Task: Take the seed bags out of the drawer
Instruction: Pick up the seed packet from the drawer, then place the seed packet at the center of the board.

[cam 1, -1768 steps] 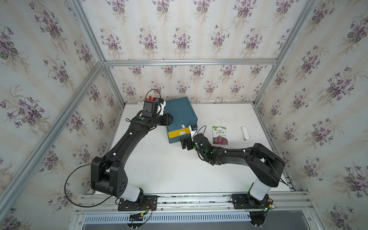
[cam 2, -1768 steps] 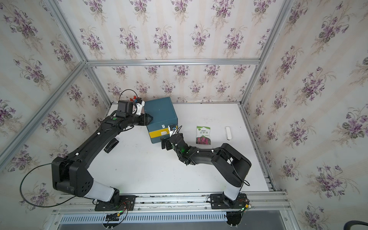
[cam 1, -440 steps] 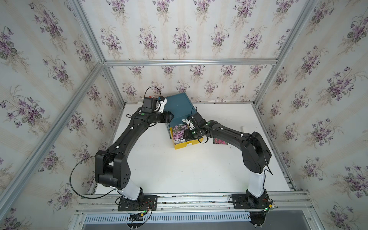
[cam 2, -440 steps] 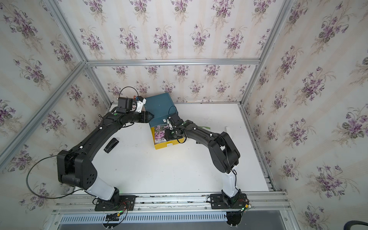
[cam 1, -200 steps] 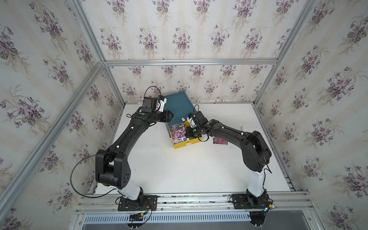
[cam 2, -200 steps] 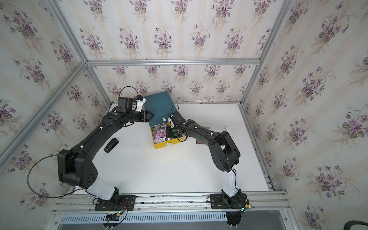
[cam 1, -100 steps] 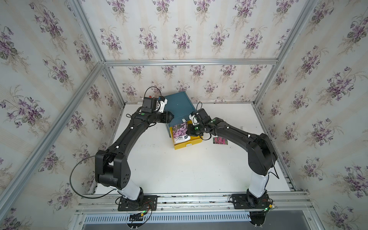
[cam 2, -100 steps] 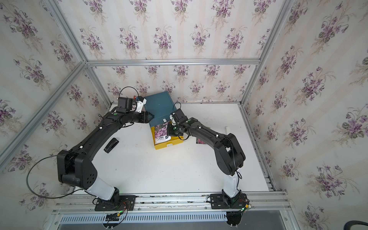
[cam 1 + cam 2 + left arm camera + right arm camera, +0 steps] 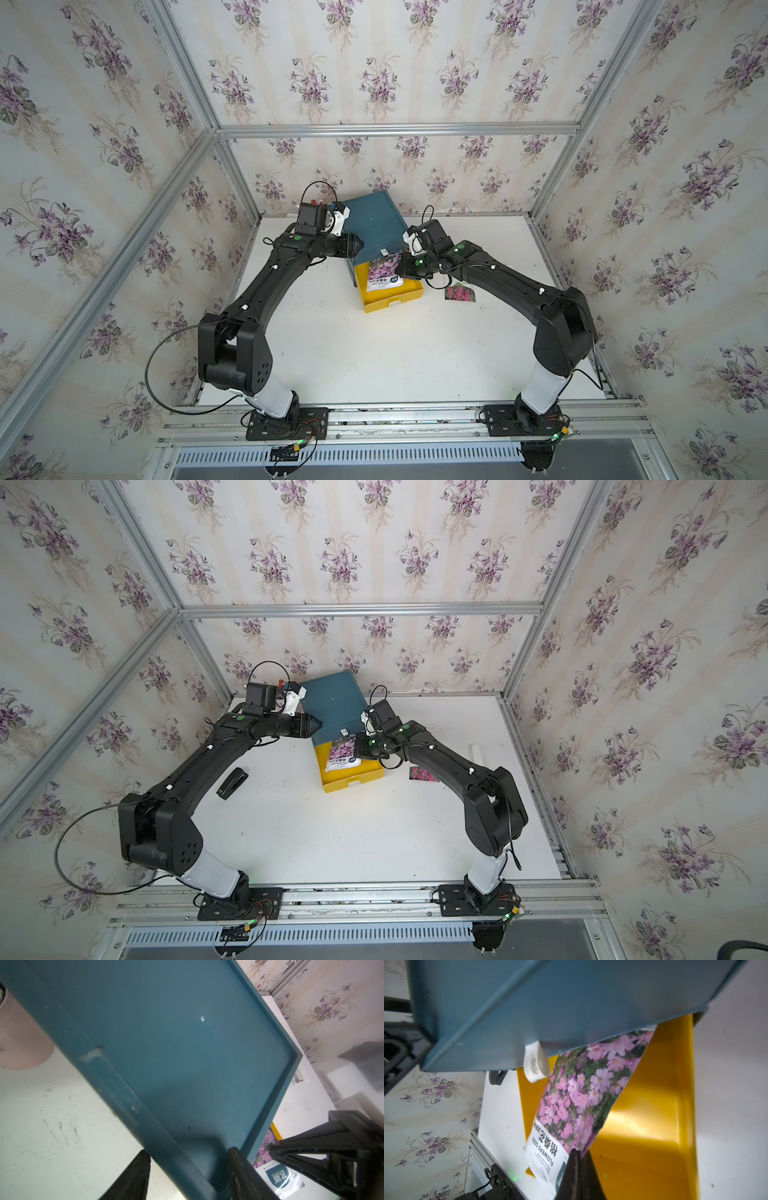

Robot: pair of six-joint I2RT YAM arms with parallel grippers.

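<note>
The right end effector (image 9: 400,269) was clamped on the 3 o'clock edge of a purple-bloom seed bag (image 9: 384,272), holding it tilted above the open yellow drawer (image 9: 395,298) (in the right wrist view the bag's far end was hidden behind the cabinet front). The teal cabinet (image 9: 374,224) stood at 12 o'clock on the table (image 9: 374,353). The left end effector (image 9: 358,246) was open at its 9 o'clock edge. A second seed bag (image 9: 460,293) lay on the table at the drawer's 3 o'clock, partly under the right arm.
</note>
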